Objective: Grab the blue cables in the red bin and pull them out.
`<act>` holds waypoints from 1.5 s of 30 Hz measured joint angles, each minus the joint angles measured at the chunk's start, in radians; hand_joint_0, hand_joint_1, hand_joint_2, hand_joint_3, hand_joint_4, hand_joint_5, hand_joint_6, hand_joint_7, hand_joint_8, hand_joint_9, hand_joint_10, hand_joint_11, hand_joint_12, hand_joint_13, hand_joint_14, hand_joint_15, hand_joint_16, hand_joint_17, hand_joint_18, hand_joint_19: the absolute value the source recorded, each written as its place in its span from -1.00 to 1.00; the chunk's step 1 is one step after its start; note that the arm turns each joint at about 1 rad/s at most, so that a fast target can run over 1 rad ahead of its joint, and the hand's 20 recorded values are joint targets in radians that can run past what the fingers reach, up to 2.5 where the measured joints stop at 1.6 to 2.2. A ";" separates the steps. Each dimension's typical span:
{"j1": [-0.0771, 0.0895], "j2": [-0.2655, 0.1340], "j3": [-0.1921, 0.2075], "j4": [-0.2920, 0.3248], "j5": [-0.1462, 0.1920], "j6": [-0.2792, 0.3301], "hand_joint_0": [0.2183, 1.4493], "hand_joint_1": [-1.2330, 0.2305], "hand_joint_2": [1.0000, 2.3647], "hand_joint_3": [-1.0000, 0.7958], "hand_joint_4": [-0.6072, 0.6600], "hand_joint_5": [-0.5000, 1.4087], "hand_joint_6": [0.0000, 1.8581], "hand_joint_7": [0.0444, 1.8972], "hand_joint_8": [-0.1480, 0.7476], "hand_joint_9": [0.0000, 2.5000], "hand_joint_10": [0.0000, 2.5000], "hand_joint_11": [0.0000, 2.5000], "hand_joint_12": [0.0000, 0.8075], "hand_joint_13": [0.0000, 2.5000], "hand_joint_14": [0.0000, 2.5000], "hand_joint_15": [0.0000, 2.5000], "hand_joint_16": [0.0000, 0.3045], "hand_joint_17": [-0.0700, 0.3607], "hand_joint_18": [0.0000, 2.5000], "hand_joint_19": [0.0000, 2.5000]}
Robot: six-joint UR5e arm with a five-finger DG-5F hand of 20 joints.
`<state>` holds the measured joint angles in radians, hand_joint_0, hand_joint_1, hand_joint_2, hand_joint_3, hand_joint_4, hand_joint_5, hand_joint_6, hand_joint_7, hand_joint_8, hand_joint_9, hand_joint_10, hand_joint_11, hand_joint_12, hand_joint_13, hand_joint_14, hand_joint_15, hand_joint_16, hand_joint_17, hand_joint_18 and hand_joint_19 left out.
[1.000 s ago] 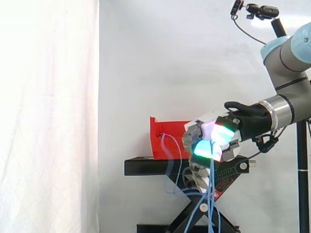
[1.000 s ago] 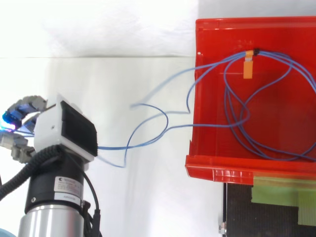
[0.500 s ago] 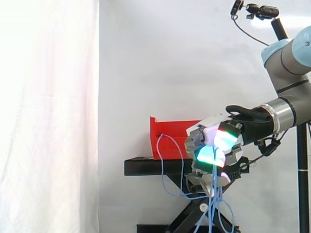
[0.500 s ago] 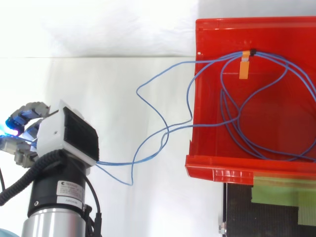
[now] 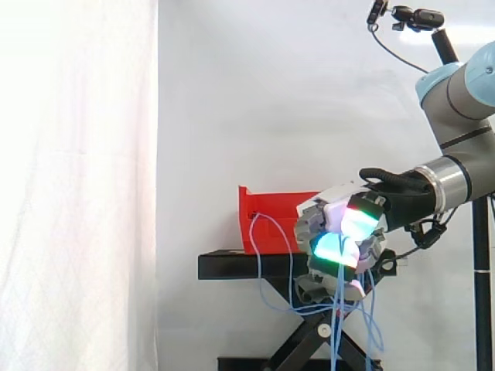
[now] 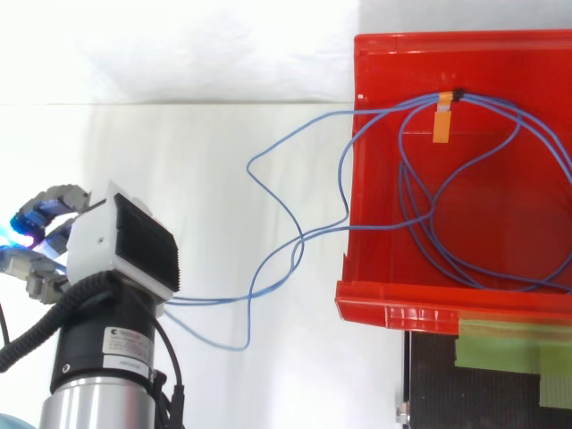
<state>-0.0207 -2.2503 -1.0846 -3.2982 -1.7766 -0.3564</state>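
Hand (image 5: 340, 232) closed on the blue cables (image 6: 301, 237), held clear of the red bin (image 6: 393, 302) — just above the level of the black stand (image 5: 236, 267) in the side view. From the curled fingers the strands are draped across the gap and over the bin's wall. Several loops are seen lying inside the bin — gathered at an orange tag (image 6: 441, 125). Loose lengths are seen hanging below the hand.
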 measured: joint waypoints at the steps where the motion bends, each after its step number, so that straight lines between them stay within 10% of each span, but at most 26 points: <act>1: 0.000 0.000 0.000 0.001 0.000 0.000 0.13 -0.42 -1.00 -1.00 -0.10 0.32 -0.10 -0.38 -0.14 -0.15 -0.98 -0.16 -0.36 0.04 0.10 0.07 -0.75 -0.28 -0.12 -0.09; 14: 0.000 0.001 0.000 0.042 -0.001 0.004 -0.06 -0.45 -1.00 -1.00 -0.03 0.24 -0.05 -0.44 -0.13 -0.18 -0.98 -0.15 -0.31 0.01 0.22 0.01 -0.71 -0.22 -0.12 -0.10; 45: 0.000 0.000 0.002 0.043 -0.003 0.001 -0.21 -0.27 -1.00 -1.00 0.04 0.27 -0.37 -0.38 -0.08 -0.20 -0.98 -0.21 -0.25 0.05 -0.20 0.10 -0.66 -0.14 -0.18 -0.19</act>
<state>-0.0210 -2.2500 -1.0830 -3.2551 -1.7794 -0.3551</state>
